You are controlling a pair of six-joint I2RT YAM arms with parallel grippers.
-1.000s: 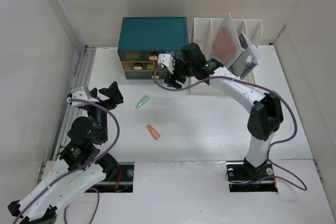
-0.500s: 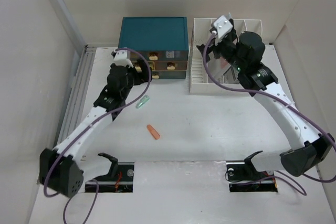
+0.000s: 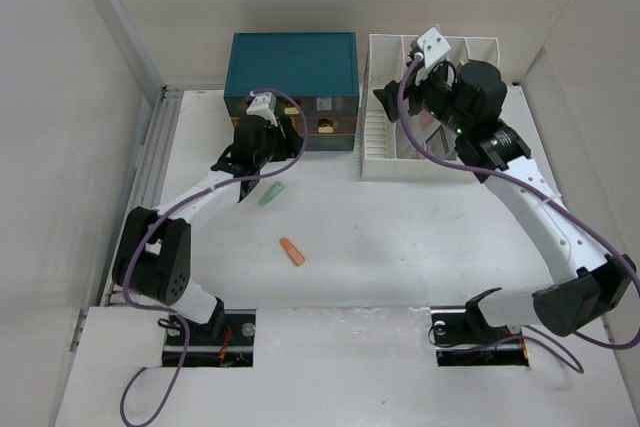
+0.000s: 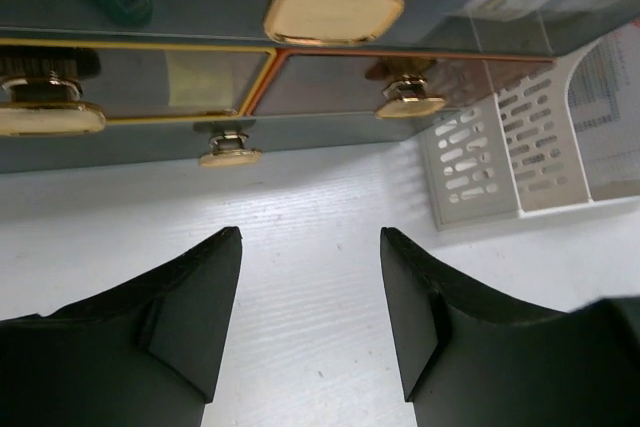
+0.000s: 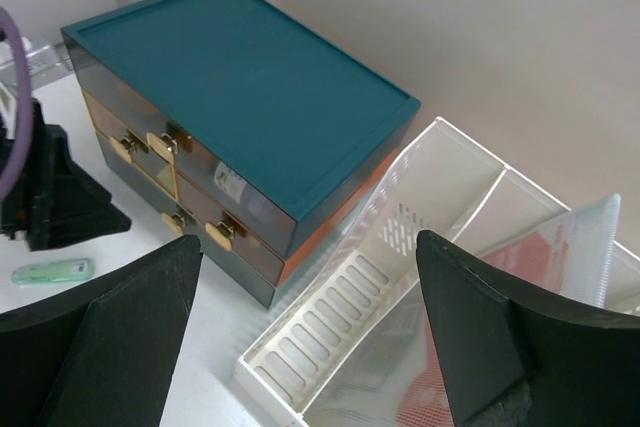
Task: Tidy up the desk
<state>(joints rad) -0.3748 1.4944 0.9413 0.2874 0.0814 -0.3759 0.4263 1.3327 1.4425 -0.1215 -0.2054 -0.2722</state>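
The teal drawer chest (image 3: 292, 65) stands at the back, its drawers pushed in. My left gripper (image 3: 283, 139) hovers low in front of its bottom row, open and empty (image 4: 310, 232), facing the gold knobs (image 4: 230, 155). A pale green tube (image 3: 271, 194) lies just below that arm, and it also shows in the right wrist view as the green tube (image 5: 52, 271). An orange piece (image 3: 292, 252) rests mid-table. My right gripper (image 3: 405, 97) hangs open and empty (image 5: 308, 247) above the white file organizer (image 3: 385, 162).
The organizer (image 5: 330, 327) holds a red mesh folder (image 5: 560, 347) and papers on its right side. The chest (image 5: 250, 87) and organizer sit side by side against the back wall. White walls close in on the left and right.
The right gripper left the drawer front and rose over the organizer. The left arm unfolded, reached the chest, then slid right along its drawer fronts.
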